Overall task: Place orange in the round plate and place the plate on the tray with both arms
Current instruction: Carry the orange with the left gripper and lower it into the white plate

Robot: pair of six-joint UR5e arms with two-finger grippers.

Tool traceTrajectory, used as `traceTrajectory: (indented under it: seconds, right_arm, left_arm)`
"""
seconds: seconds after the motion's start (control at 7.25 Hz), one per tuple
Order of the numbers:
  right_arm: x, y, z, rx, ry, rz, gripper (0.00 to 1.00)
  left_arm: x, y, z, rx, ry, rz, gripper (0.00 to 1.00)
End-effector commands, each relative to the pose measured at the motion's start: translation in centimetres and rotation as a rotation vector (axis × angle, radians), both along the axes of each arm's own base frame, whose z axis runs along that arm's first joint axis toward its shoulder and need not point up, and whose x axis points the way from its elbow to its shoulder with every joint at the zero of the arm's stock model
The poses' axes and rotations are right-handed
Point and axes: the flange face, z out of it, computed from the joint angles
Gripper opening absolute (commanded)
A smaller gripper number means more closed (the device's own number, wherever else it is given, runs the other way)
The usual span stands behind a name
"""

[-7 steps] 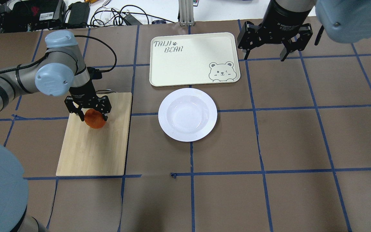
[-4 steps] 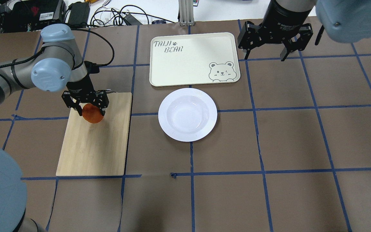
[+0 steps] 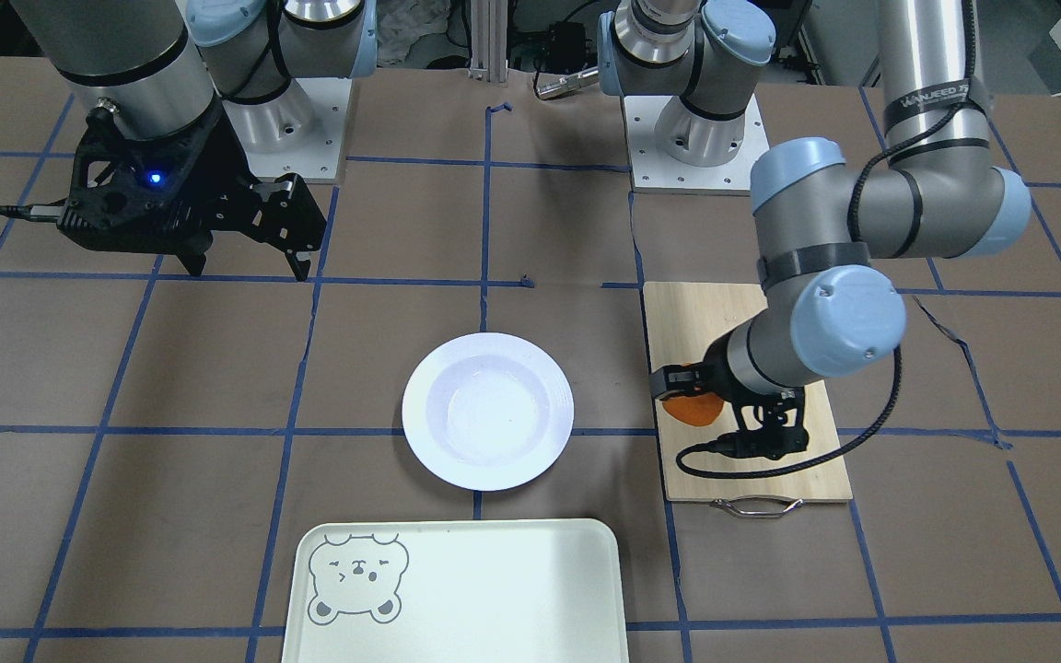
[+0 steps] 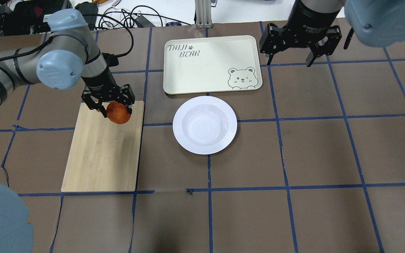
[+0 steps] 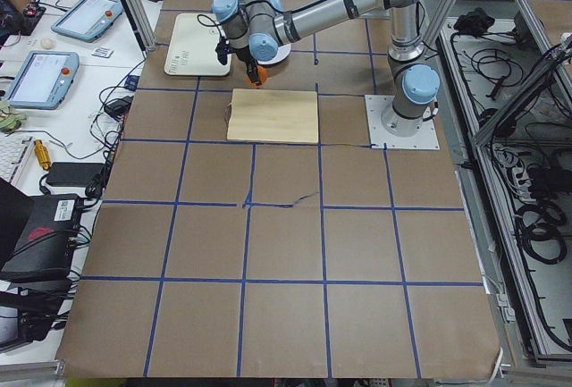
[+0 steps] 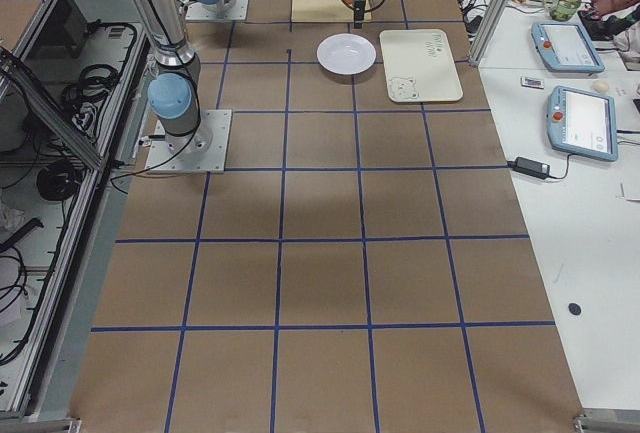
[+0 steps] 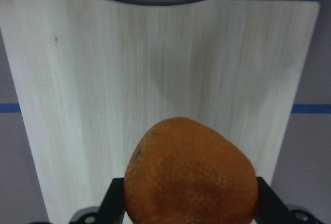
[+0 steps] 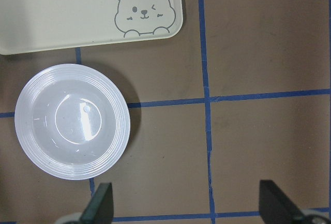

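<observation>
My left gripper (image 4: 113,113) is shut on the orange (image 4: 118,112) and holds it in the air above the far right corner of the bamboo cutting board (image 4: 100,158). In the left wrist view the orange (image 7: 191,175) fills the space between the black fingers. The white round plate (image 4: 205,124) sits empty at the table's middle, to the right of the orange. Just beyond it lies the pale tray (image 4: 211,65) with the bear drawing. My right gripper (image 4: 299,58) hangs open, high beside the tray's right end, with nothing in it.
The cutting board (image 3: 742,396) has a metal handle (image 3: 755,505) on its far side. Cables and black boxes (image 4: 30,14) crowd the far edge behind the table. Blue tape lines grid the brown table top.
My left gripper has lifted the orange and carried it away from the robot and to the right, toward the board's corner nearest the plate. The right arm has stayed still.
</observation>
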Motion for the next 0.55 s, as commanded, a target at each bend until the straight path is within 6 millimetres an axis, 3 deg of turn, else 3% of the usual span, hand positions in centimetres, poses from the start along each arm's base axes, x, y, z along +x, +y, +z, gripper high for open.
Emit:
traceTrajectory:
  seconds: [0.0, 0.28, 0.41]
  right_arm:
    - [0.0, 0.0, 0.0, 0.000, 0.002, 0.001, 1.00]
    - [0.0, 0.0, 0.0, 0.000, 0.002, 0.001, 1.00]
    - [0.1, 0.0, 0.0, 0.000, 0.003, 0.002, 1.00]
  left_arm:
    - [-9.7, 1.8, 0.2, -0.035, -0.040, 0.108, 0.00]
    - [-17.8, 3.8, -1.3, -0.067, 0.046, 0.207, 0.00]
    - [-19.4, 4.9, -3.1, -0.053, 0.035, 0.214, 0.00]
